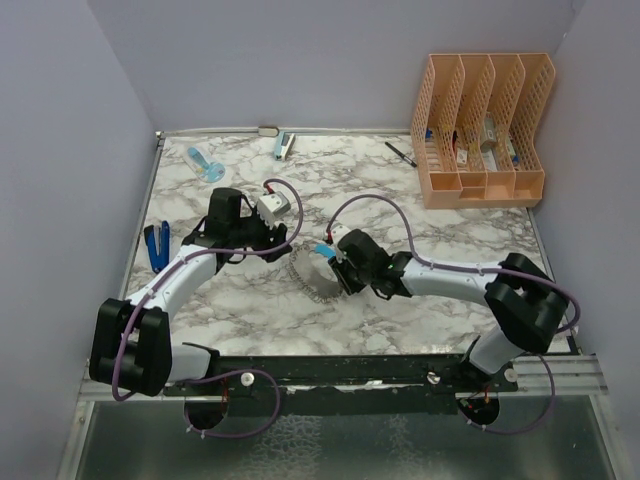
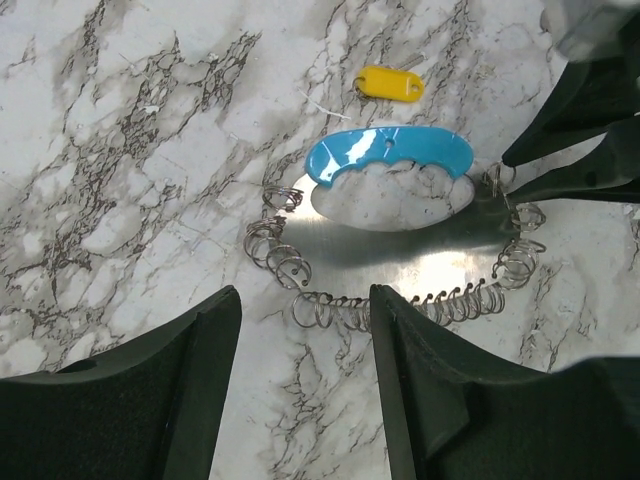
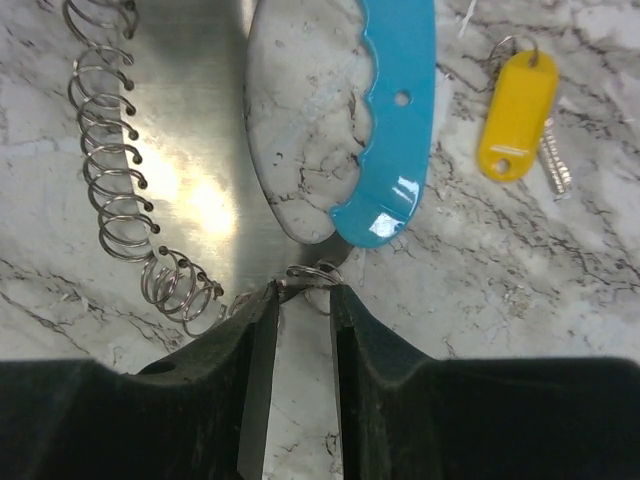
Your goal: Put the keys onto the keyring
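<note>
Right tool — keyring, long axis straight ahead

Marble tbl, plain gray walls 3 sides.

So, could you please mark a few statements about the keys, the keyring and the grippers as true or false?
1. The yellow key lies on the table, off the keyring. True.
2. The keyring's curved section is red. False: it is light blue.
3. The left gripper is clamped on the yellow key. False: it is open, holding nothing, over the keyring.
4. The right gripper has its fingertips flanking a small wire ring beside the curved section. True.
</note>
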Tool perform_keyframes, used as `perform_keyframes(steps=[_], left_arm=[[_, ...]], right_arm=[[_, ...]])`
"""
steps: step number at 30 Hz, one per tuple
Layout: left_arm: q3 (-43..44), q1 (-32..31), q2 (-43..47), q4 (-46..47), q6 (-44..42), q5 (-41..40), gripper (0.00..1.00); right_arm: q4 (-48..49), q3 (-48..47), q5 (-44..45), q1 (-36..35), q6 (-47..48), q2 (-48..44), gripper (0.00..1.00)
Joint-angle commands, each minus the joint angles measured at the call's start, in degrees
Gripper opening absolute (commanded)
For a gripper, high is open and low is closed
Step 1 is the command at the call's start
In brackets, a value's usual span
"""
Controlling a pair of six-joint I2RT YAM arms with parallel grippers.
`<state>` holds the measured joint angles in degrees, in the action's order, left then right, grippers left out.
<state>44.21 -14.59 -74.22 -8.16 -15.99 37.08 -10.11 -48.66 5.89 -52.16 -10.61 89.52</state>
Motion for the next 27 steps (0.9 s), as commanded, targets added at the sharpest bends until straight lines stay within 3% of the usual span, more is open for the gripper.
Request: perform_keyframes(steps=[1,4,6,8,12,15,19,22,27], left_arm=[[-0.52,0.36,0.01,1.49,0.01,1.46,0.56],[-1.02,0.44,0.33,1.96,-0.05,1.37,0.56],[-1.12,0.46,0.18,1.99,-0.27,1.5,0.56],[-1.14,0.53,-0.11,2.16,-0.4,1.5,0.56],[-1.14,0.53,-0.73,2.2,-0.51,1.52,0.56],[-1.23,0.62,-0.78,2.27,-0.69,1.56,0.56],[-1.47,0.75,-0.75,2.38,-0.71,1.7,0.56],[-1.49,0.71,-1.13,2.4,-0.88,2.07,0.56],[-1.49,0.73,-2.01,2.33,-1.01,2.81,0.56]], right_arm=[[1.24,-0.91,-2.36,-0.31,0.1,4.14,0.28],[1.29,-1.18,-2.2,-0.31,-0.04,5.07,0.28],[1.2,-1.66,-4.13,-0.29,0.25,5.49,0.22],[1.99,-2.38,-8.51,-0.26,0.49,5.83,0.2],[8.5,-2.16,-21.94,-0.31,0.35,4.36,0.23],[13.06,-1.33,-25.88,-0.31,-1.66,1.37,0.24],[13.43,-1.41,-23.35,-0.31,-2.74,-3.94,0.25],[11.05,-1.38,-16.49,-0.26,-2.56,-6.71,0.25],[4.1,-1.84,-8.44,-0.3,0.31,-4.06,0.24]])
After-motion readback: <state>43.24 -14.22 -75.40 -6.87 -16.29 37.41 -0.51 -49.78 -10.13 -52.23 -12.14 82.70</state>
